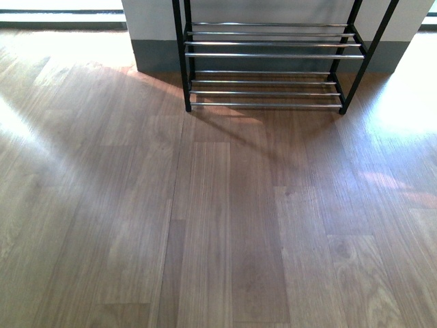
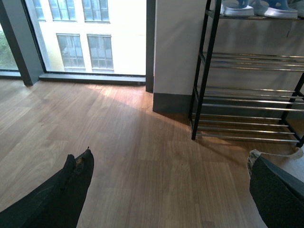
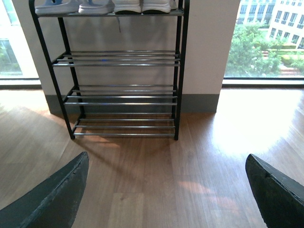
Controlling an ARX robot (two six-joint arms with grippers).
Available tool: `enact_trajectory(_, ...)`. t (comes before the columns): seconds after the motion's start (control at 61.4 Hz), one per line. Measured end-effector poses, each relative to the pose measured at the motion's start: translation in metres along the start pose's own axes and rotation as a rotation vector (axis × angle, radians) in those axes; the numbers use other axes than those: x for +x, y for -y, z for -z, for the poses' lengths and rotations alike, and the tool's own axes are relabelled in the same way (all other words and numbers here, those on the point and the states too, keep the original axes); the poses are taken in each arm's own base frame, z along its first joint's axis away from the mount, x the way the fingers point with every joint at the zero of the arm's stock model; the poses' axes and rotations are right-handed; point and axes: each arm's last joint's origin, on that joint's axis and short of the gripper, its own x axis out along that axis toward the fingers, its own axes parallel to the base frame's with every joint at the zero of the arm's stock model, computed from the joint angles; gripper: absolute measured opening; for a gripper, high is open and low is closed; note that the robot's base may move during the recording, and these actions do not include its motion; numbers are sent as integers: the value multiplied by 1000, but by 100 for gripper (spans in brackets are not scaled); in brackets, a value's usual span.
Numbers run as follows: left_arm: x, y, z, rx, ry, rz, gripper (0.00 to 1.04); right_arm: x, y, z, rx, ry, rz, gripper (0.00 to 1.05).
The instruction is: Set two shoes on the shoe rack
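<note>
The shoe rack point(image 1: 270, 65), a black frame with chrome rods, stands against the wall at the far end of the wooden floor. In the right wrist view the shoe rack point(image 3: 123, 90) shows several tiers. On its top tier two white-soled shoes point(image 3: 141, 5) stand side by side, and only their soles show at the picture's edge. My left gripper point(image 2: 170, 156) is open over bare floor, short of the shoe rack point(image 2: 247, 95). My right gripper point(image 3: 166, 159) is open too, facing the rack with nothing between its fingers. Neither arm shows in the front view.
Two pale blue-grey pieces of footwear point(image 3: 73, 5) sit on the top tier beside the white soles, and they also show as pale blue footwear point(image 2: 259, 7). The lower tiers hold nothing. Full-height windows point(image 2: 76, 38) flank the wall section behind the rack. Wooden floor point(image 1: 218, 225) stretches in front.
</note>
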Motion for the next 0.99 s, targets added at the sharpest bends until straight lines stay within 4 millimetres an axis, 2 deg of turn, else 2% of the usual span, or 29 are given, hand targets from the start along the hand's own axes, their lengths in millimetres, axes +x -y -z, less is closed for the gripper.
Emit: enact_trajectory(0.994, 0, 0, 0, 0, 0, 0, 95, 0, 0, 0, 0, 0, 0, 96)
